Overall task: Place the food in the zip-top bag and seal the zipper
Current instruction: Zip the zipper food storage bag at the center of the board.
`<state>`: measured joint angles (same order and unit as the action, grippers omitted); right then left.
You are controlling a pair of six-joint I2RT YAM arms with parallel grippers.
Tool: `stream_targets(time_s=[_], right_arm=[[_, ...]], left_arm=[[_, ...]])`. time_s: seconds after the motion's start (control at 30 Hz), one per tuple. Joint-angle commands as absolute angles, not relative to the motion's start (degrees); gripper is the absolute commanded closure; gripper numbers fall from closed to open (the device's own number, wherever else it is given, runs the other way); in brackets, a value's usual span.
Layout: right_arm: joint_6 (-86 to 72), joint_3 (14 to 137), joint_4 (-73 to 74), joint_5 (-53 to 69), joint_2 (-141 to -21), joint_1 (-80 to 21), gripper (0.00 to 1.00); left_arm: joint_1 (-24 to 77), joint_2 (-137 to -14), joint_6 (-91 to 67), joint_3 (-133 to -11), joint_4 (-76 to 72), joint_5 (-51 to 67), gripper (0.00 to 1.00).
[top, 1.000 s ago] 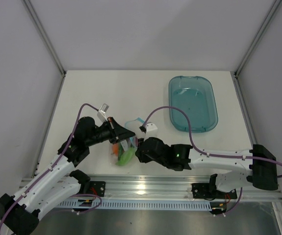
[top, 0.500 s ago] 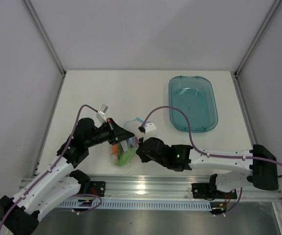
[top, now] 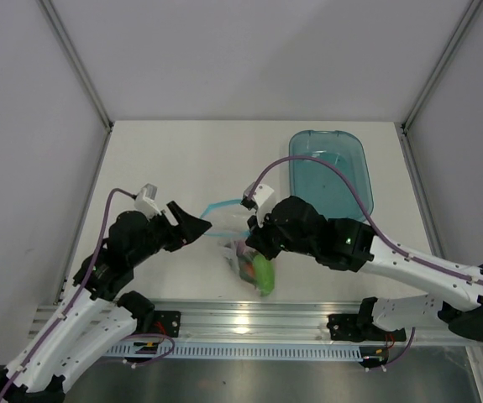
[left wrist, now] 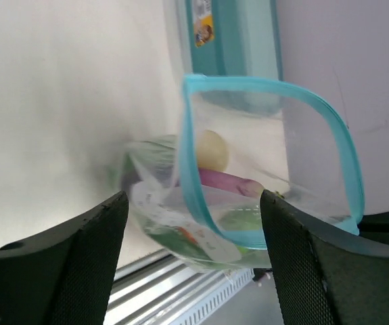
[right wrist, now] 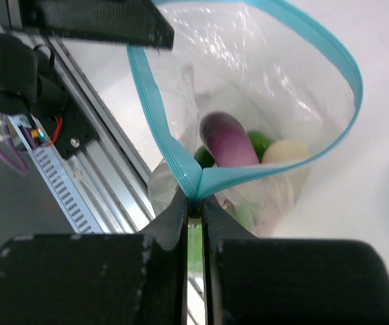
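Note:
The zip-top bag [top: 243,245] hangs from my right gripper [top: 252,242], which is shut on one end of the light blue zipper [right wrist: 195,183]. The mouth gapes open in a wide loop [left wrist: 268,84]. Inside lie the food pieces: a purple eggplant [right wrist: 226,139], green pieces [right wrist: 258,142] and a pale round one [right wrist: 285,152]; a bit of orange [left wrist: 184,233] shows through the plastic. My left gripper [top: 199,225] stands open just left of the bag's mouth, its fingers [left wrist: 79,261] wide apart and holding nothing.
A translucent blue oval tray [top: 350,197] sits at the back right of the white table. The aluminium rail [top: 241,319] with both arm bases runs along the near edge, right below the hanging bag.
My left gripper has opened, let go of the bag and drawn back to the left. My right arm has risen, carrying the bag up by its zipper corner.

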<state>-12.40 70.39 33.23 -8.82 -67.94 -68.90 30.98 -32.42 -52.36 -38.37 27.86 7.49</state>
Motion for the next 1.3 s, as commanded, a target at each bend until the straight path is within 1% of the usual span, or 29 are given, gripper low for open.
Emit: stream_targets(time_s=[0.0, 0.03, 0.13, 0.27, 0.4, 0.47, 0.63, 0.7, 0.8, 0.87, 0.97, 1.0, 1.07, 1.1, 1.17, 1.23, 1.27], right_arm=[[-3.4, 72.3, 40.2, -1.0, -67.1, -66.9, 1.00], [-3.0, 72.2, 40.6, 2.3, -67.1, -65.7, 1.00], [-1.7, 71.1, 41.4, 5.7, -67.1, -64.6, 1.00], [-0.7, 69.9, 41.9, 9.0, -66.8, -64.5, 1.00], [-0.6, 69.4, 42.1, 9.4, -65.8, -64.5, 1.00], [-0.7, 69.5, 42.1, 9.4, -65.7, -64.5, 1.00], [-1.0, 69.1, 42.1, 9.4, -65.7, -64.6, 1.00], [-1.1, 68.9, 42.0, 9.4, -65.8, -64.6, 1.00], [-1.1, 68.8, 41.8, 9.6, -66.1, -64.8, 1.00], [-1.1, 68.9, 41.9, 9.6, -66.4, -65.1, 1.00], [-1.1, 69.0, 42.1, 9.0, -66.5, -65.2, 1.00], [-1.1, 69.0, 42.1, 8.7, -66.5, -65.2, 1.00], [-1.3, 69.0, 42.3, 8.3, -66.4, -65.2, 1.00], [-1.4, 68.7, 42.2, 8.1, -66.4, -65.2, 1.00], [-1.8, 68.6, 42.1, 7.9, -66.1, -65.2, 1.00], [-1.9, 68.5, 42.1, 8.0, -66.0, -65.2, 1.00], [-1.9, 68.4, 42.1, 8.1, -65.9, -65.2, 1.00]], left_arm=[[30.7, -30.2, -49.7, -42.4, 34.1, -2.1, 0.19], [30.7, -30.0, -49.5, -42.6, 34.6, -3.0, 0.16], [30.7, -30.1, -48.3, -43.3, 35.9, -4.8, 0.14], [30.7, -33.3, -46.9, -43.9, 34.4, -4.5, 0.14], [30.6, -38.3, -45.6, -45.0, 32.2, -3.2, 0.14], [30.6, -40.8, -44.9, -45.8, 30.6, -0.9, 0.17], [30.6, -43.9, -44.8, -46.7, 26.0, 4.2, 0.28], [30.6, -44.6, -45.0, -46.5, 25.8, 5.0, 0.30], [30.6, -44.0, -45.1, -45.9, 24.9, 5.4, 0.36], [30.6, -44.4, -44.8, -45.9, 24.4, 5.5, 0.38], [30.5, -46.4, -44.6, -46.7, 24.4, 7.1, 0.47], [30.6, -46.8, -44.5, -46.8, 24.1, 7.6, 0.51], [30.6, -48.0, -44.6, -46.3, 23.2, 9.0, 0.55], [30.6, -48.2, -44.6, -46.0, 22.9, 9.3, 0.60], [30.6, -48.9, -44.6, -45.3, 22.2, 10.2, 0.61], [30.5, -49.6, -44.6, -44.8, 21.6, 10.5, 0.65], [30.6, -49.8, -44.4, -44.7, 21.4, 10.8, 0.69]])
